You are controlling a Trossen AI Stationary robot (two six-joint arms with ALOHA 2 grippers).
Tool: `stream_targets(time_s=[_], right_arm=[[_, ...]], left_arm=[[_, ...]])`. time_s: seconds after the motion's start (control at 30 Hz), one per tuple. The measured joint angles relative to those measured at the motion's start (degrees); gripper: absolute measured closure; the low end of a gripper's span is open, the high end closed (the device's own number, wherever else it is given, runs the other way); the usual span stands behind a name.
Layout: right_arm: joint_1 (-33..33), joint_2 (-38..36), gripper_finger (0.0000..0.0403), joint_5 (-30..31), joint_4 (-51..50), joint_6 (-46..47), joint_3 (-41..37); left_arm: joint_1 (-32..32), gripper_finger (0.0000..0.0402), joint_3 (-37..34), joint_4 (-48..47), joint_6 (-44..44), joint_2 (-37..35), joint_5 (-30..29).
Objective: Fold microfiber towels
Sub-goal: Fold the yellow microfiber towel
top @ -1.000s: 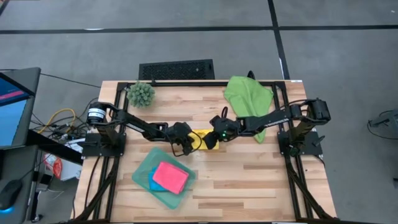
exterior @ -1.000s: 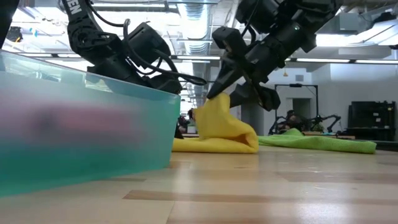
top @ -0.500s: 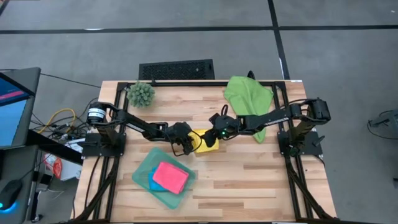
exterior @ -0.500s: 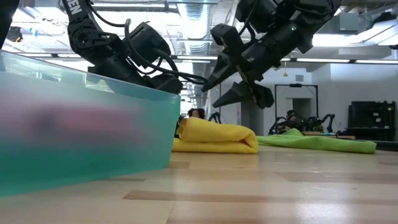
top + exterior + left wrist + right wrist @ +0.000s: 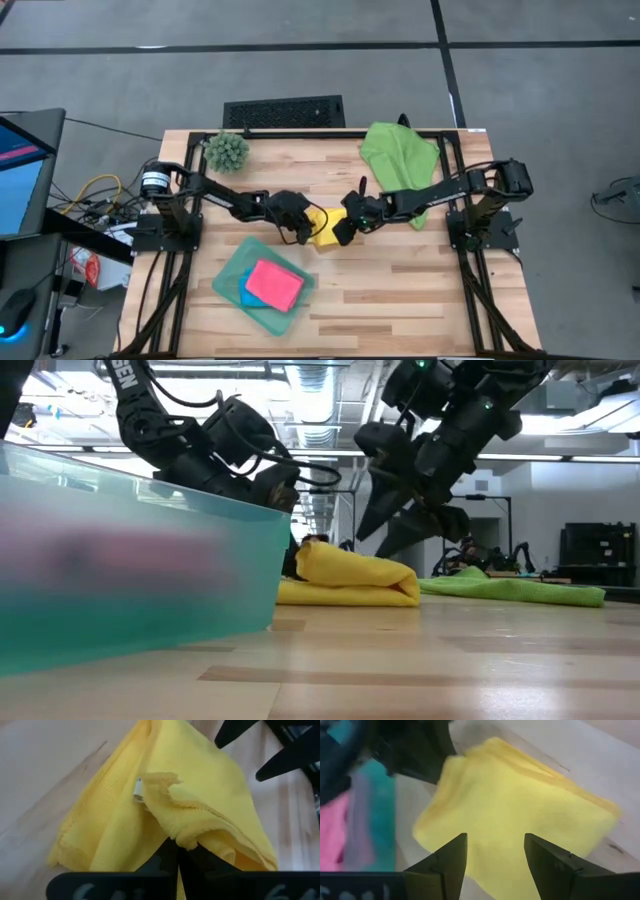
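Seen from above, the spiky green ball plant (image 5: pixel 227 151) stood at the upper left of the wooden table (image 5: pixel 400 290), near its far edge, while the teal tray (image 5: pixel 228 281) sat at lower left with the pink towel (image 5: pixel 273 284) lying in it over the blue towel (image 5: pixel 249 297). Bare planks ran across the whole lower right of the tabletop — open room toward the near edge.

At frame centre the left gripper (image 5: pixel 307 226) was pinched tight on an edge of the folded yellow towel (image 5: pixel 326 227); the left wrist view showed its dark fingers (image 5: pixel 175 862) pressed together with the yellow hem caught between them. The towel lay on the boards just beside the tray's upper right corner, touching neither the tray nor the green towel.

Just right of it, the right gripper (image 5: pixel 342 231) hovered over the yellow towel's right side with its fingers (image 5: pixel 449 857) spread wide and holding nothing; in the low view they hung above the cloth, clear of it.

The green towel (image 5: pixel 398 152) lay crumpled at the upper right, against the far edge and partly under the right arm.

Beyond the table, the low view took in a bright workshop — ceiling lights, pipework and equipment in the distance.
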Motion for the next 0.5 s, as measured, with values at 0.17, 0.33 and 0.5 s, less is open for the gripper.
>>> stream_targets(time_s=[0.17, 0.33, 0.5], right_arm=[[0.0, 0.5, 0.0182, 1.0, -1.0, -0.1, 0.0], [0.0, 0.5, 0.0182, 1.3, 0.0, -0.4, 0.0], [0.0, 0.5, 0.0182, 1.3, 0.3, -0.7, 0.0]], left_arm=[[1.2, 0.0401, 0.6, 0.7, -0.4, 0.0, 3.1], [2.7, 0.0401, 1.4, 0.7, -0.4, 0.0, 7.7], [4.7, 0.0401, 2.6, 0.7, -1.6, 0.0, 10.7]])
